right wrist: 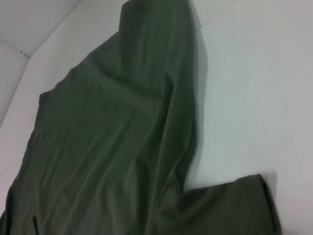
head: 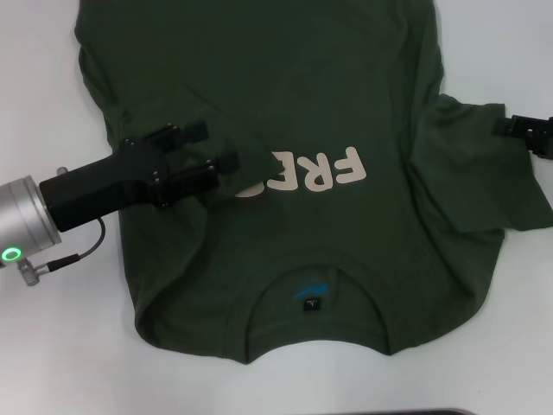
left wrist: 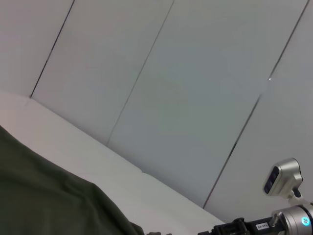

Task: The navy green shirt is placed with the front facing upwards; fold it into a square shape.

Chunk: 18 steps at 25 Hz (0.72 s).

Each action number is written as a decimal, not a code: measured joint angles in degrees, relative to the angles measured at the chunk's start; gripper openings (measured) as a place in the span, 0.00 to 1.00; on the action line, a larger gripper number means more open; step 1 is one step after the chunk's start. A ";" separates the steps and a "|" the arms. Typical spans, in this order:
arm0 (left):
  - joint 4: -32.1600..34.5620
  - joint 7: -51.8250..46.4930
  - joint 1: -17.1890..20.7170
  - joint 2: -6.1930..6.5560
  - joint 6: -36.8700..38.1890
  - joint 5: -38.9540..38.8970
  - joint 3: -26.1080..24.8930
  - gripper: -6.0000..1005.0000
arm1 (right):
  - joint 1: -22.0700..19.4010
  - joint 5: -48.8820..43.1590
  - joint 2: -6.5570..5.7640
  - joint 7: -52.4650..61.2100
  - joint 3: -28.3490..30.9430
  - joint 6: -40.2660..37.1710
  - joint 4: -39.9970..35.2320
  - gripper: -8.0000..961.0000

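Shirt [head: 285, 104] spread front-up on your white table [head: 52, 363], collar at 6 o'clock. Your left gripper [head: 226, 164], reaching in from 9 o'clock, has its jaws open over the left sleeve, folded inward over the cream letters [head: 333, 169]. Your right gripper [head: 505, 126] sits at the right sleeve, 3 o'clock; its jaws are partly open.

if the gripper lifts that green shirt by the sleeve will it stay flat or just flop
Probably flop: the navy green shirt already lies in soft wrinkles, and the sleeve flap at the left gripper has draped over the cream letters. It looks light and should drag across the smooth white table rather than lift whole. The right gripper is at the other sleeve.
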 joint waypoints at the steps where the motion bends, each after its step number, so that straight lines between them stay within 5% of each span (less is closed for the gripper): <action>1: 0.00 -0.04 0.00 0.00 -0.05 0.00 0.00 0.84 | 0.14 0.00 0.07 0.00 -0.12 0.32 0.17 0.69; 5: 0.00 -0.05 0.11 -0.01 -0.09 0.00 0.00 0.84 | 0.36 0.00 0.18 0.00 -0.28 1.03 0.83 0.69; 18: 0.00 -0.06 0.17 -0.01 -0.16 0.00 -0.10 0.84 | -0.37 0.36 0.14 -0.48 0.07 0.16 0.23 0.35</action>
